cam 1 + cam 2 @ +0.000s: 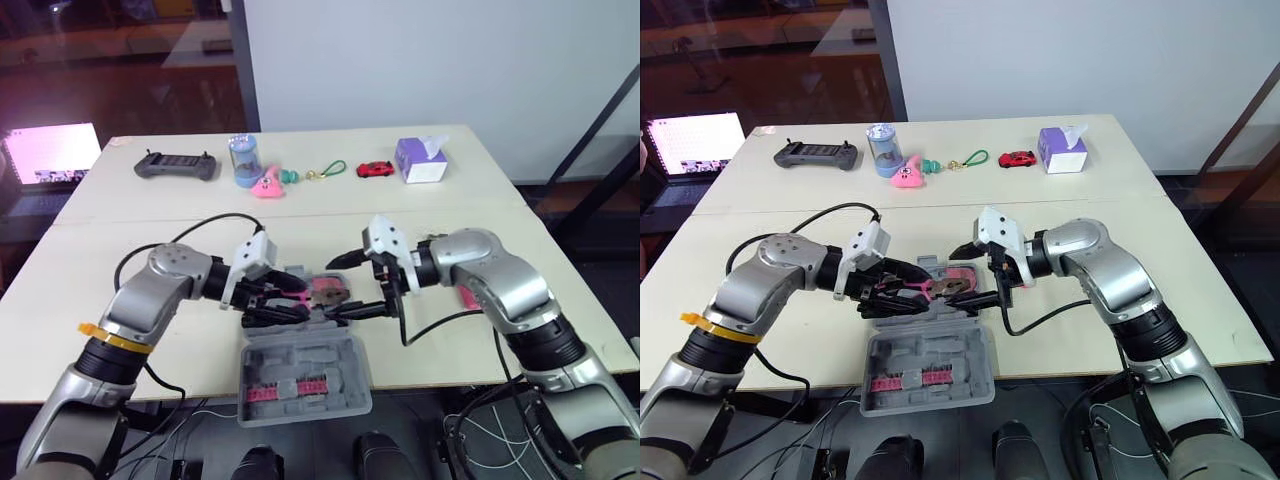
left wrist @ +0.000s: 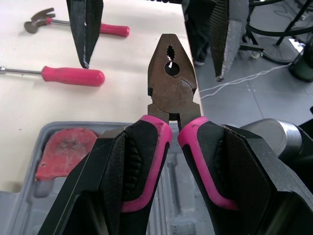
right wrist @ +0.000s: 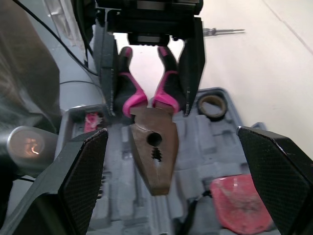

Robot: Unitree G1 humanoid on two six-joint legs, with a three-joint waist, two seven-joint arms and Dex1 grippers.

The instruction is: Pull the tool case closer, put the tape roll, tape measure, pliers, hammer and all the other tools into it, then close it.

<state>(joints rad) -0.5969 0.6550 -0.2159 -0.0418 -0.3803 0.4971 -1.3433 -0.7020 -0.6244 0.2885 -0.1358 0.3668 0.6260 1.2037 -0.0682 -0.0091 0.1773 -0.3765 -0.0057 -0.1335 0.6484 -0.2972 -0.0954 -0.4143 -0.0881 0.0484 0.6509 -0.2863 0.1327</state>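
Left gripper point(image 2: 175, 132) clamps pink-handled steel pliers point(image 2: 171, 73) above grey plastic tool case point(image 1: 300, 358); right gripper point(image 3: 172, 131) spread wide, holding nothing. Left wrist view adds pink-handled hammer point(image 2: 112, 29) and probably a pink-handled screwdriver point(image 2: 73, 76) on cream table point(image 1: 150, 215).

My 2 head cameras look forward and down over the tabletop point(image 1: 330, 205) from above. My 2 wrist cameras sit close, facing each other; both share the pliers point(image 2: 172, 73), seen from opposite ends, and the case point(image 3: 195, 147) beneath.

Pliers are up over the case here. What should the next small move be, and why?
Probably close the right gripper on the metal head of the pliers. Its open fingers flank that head, while the left gripper holds the pink handles above the open tool case, so this looks like a handover.
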